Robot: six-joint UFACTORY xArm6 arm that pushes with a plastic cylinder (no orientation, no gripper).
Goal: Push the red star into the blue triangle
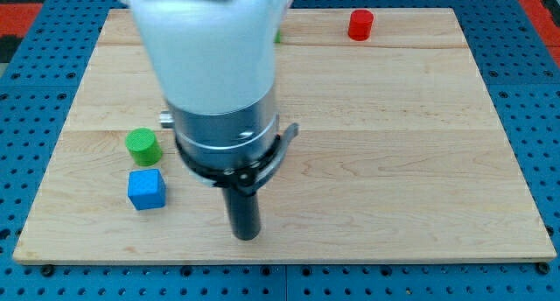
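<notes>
Near view's bottom: my tip (248, 236) | right of blue cube (146, 189) | no writing

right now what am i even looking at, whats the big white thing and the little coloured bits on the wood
The big white and grey thing is my arm, seen by the single camera. It ends in a dark rod; my tip rests near the wooden board's bottom edge and only pushes, holding nothing. Left of my tip sit a blue cube and, just above it, a green cylinder. A red cylinder-like block stands at the view's top right. A sliver of green peeks from behind the arm. No red star or blue triangle shows.
</notes>
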